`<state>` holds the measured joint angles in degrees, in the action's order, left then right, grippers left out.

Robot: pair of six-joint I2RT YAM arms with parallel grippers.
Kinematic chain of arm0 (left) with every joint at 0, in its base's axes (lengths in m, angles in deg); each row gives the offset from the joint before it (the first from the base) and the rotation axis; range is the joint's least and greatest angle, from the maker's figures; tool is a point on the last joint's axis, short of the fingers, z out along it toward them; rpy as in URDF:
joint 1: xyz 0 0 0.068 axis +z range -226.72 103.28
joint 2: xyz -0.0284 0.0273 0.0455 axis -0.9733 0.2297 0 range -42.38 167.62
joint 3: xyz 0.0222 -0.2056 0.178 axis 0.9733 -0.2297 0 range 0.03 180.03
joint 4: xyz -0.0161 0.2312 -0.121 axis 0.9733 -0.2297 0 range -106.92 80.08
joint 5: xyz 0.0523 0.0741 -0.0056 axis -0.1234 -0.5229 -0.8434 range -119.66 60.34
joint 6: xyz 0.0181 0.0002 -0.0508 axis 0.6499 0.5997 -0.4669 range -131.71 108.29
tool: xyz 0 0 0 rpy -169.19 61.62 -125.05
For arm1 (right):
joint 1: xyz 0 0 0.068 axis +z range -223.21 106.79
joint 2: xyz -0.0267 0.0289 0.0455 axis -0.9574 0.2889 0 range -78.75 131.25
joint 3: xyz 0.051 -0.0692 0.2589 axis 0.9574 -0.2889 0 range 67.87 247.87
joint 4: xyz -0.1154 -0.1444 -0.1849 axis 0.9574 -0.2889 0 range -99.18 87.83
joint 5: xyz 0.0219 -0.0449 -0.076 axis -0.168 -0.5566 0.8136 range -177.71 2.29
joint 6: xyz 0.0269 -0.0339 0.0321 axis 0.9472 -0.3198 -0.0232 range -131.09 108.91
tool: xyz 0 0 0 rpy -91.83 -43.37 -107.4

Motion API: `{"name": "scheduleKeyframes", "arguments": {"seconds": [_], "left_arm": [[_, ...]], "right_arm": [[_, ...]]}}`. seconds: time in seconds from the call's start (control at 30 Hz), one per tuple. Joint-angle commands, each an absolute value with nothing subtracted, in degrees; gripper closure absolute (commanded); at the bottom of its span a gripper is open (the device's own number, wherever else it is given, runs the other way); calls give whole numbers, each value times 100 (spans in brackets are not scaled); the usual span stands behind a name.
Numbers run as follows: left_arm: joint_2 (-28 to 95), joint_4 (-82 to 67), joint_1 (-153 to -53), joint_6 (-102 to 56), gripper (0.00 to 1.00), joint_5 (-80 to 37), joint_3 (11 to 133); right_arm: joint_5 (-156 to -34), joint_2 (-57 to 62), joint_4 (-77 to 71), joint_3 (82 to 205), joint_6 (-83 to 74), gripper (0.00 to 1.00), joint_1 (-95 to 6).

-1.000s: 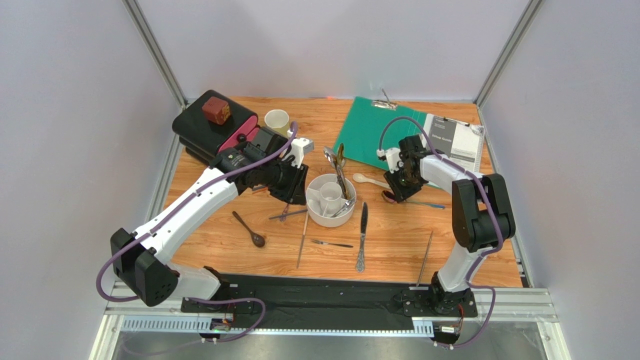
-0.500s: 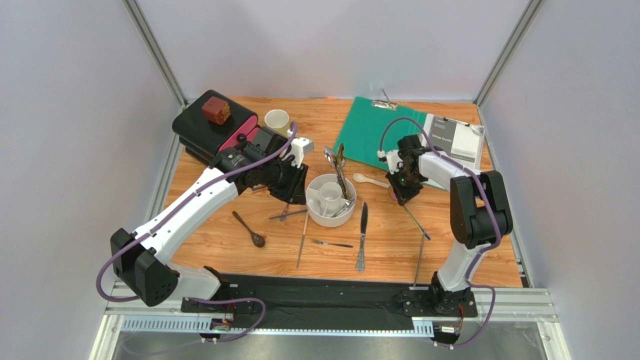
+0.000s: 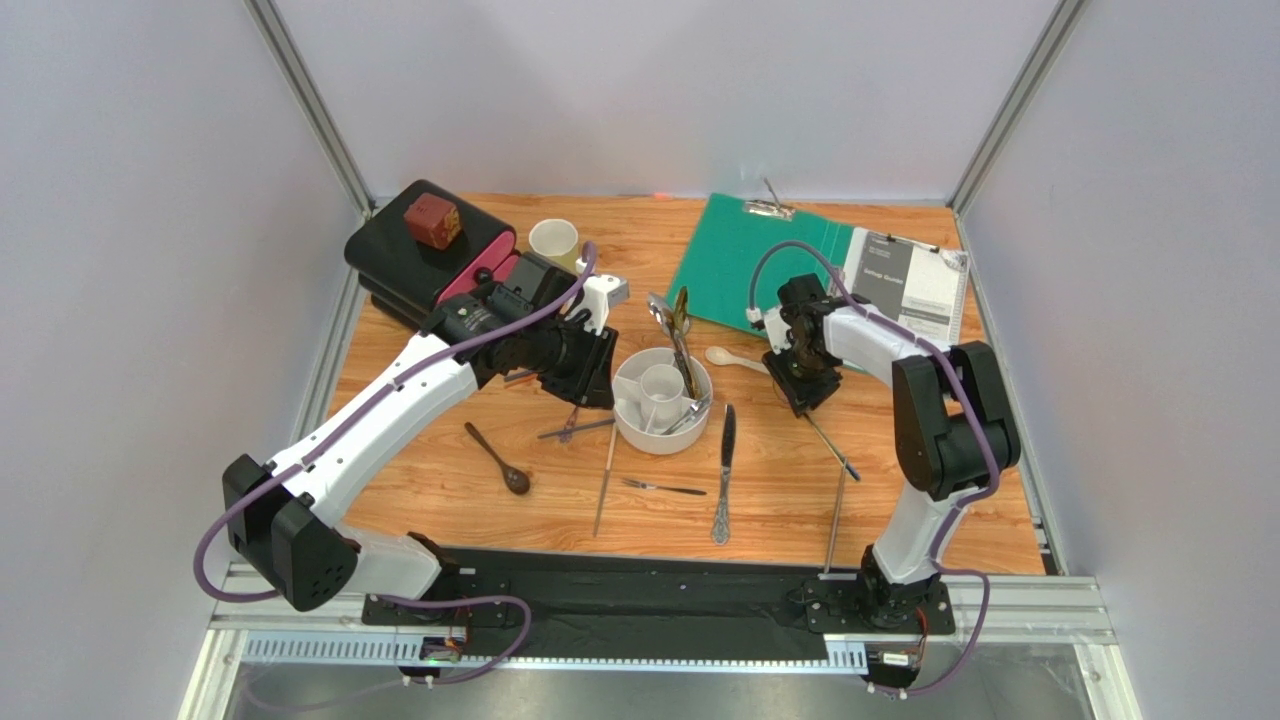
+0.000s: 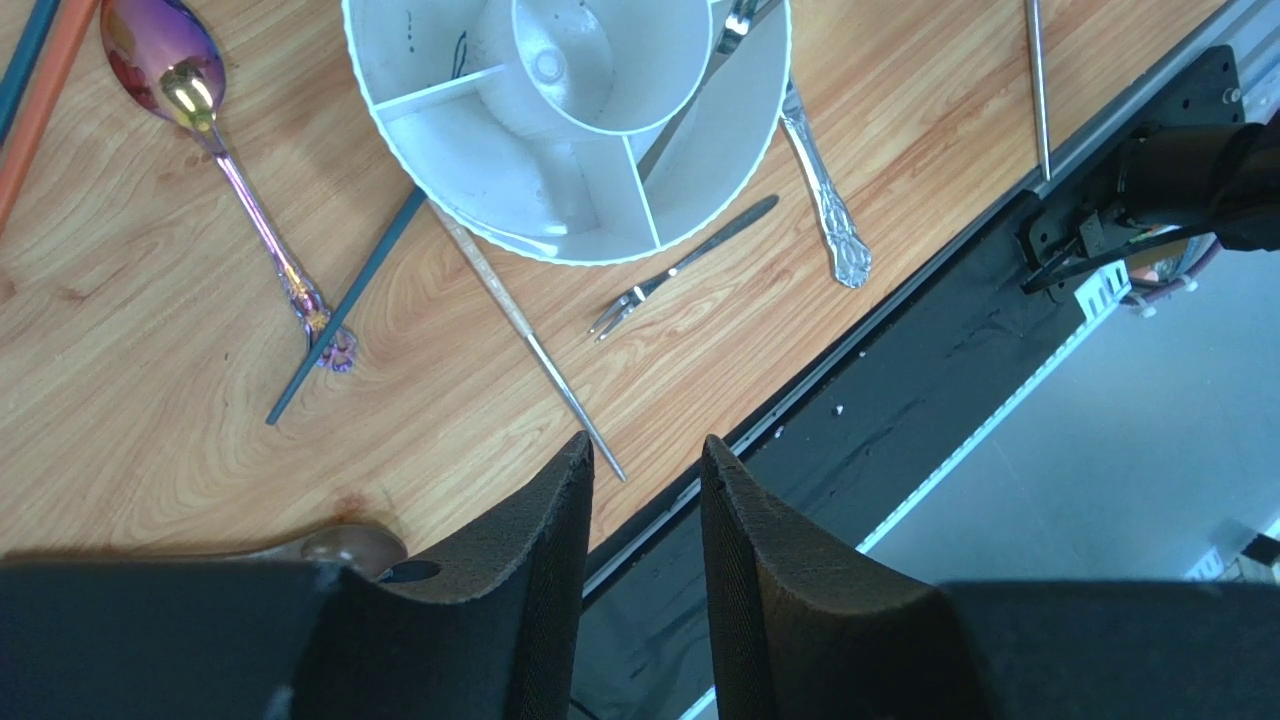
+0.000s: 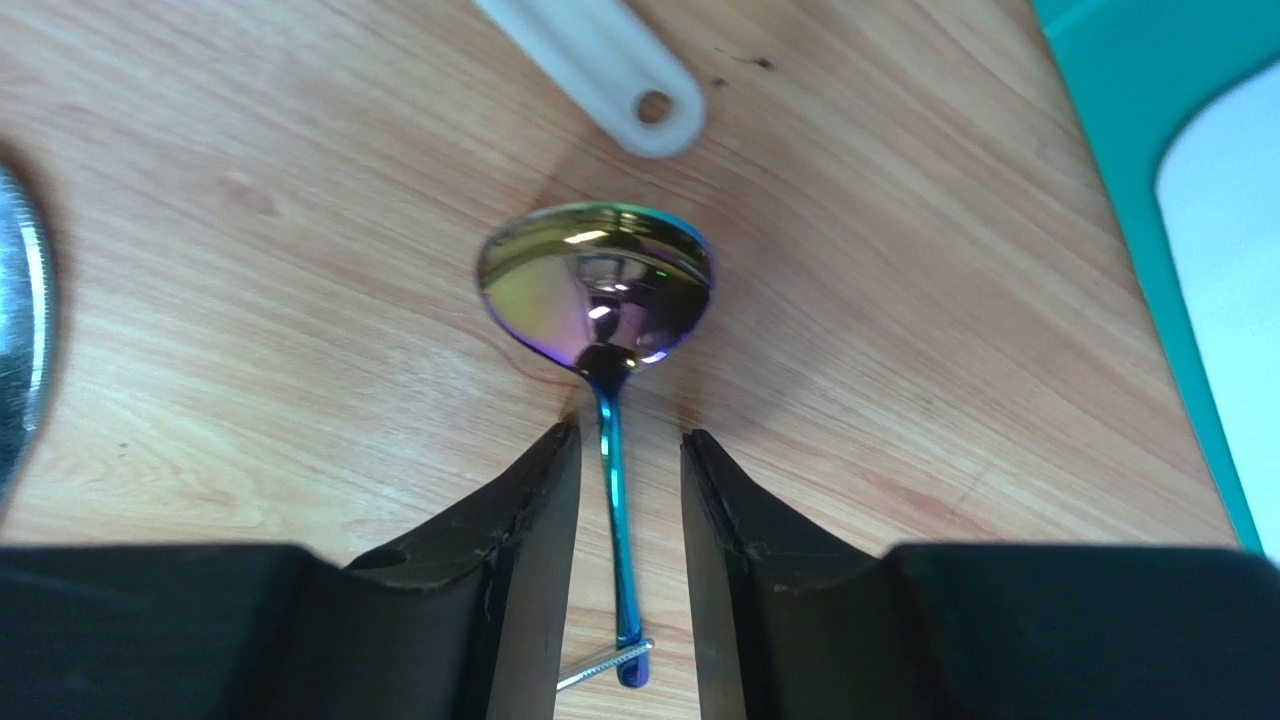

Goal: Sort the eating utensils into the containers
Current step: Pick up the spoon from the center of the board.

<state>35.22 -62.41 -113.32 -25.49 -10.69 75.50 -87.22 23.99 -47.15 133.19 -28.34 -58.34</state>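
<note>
The round white holder [image 3: 628, 428] stands mid-table with a few silver utensils leaning in its far side. My right gripper [image 3: 796, 387] is open and low over the table. In the right wrist view its fingers straddle the blue handle of an iridescent spoon [image 5: 597, 285] without touching it. The white ceramic spoon [image 5: 594, 60] lies just beyond. My left gripper [image 3: 579, 368] hovers left of the holder [image 4: 451, 225], open and empty. Below it lie a second iridescent spoon [image 4: 188, 90], a dark chopstick [image 4: 346, 300], a silver chopstick [image 4: 526, 338], a small fork [image 4: 684, 267] and a brown spoon [image 3: 499, 458].
A silver knife [image 3: 724, 473] and another chopstick [image 3: 836, 518] lie toward the near edge. A green clipboard [image 3: 751, 263] and booklet [image 3: 909, 285] are at the back right. A black box [image 3: 428, 263] and pale yellow mug [image 3: 553, 240] are at the back left.
The iridescent spoon at the right gripper has swung round: its handle pointed right, now it points toward the near right. The right gripper shifted slightly toward the near edge. The left arm has not moved.
</note>
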Motion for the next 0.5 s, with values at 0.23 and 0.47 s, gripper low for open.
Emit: {"name": "scheduleKeyframes", "arguments": {"seconds": [0.23, 0.47], "left_arm": [[3593, -6239, -11311, -2533, 61, -979, 7782], [3628, -6265, -11320, -2533, 61, -1014, 7817]], "right_arm": [[-8534, 2698, -4831, 13230, -2436, 86, -6046], [-8078, 2804, -4744, 13379, -2208, 95, -6240]]}}
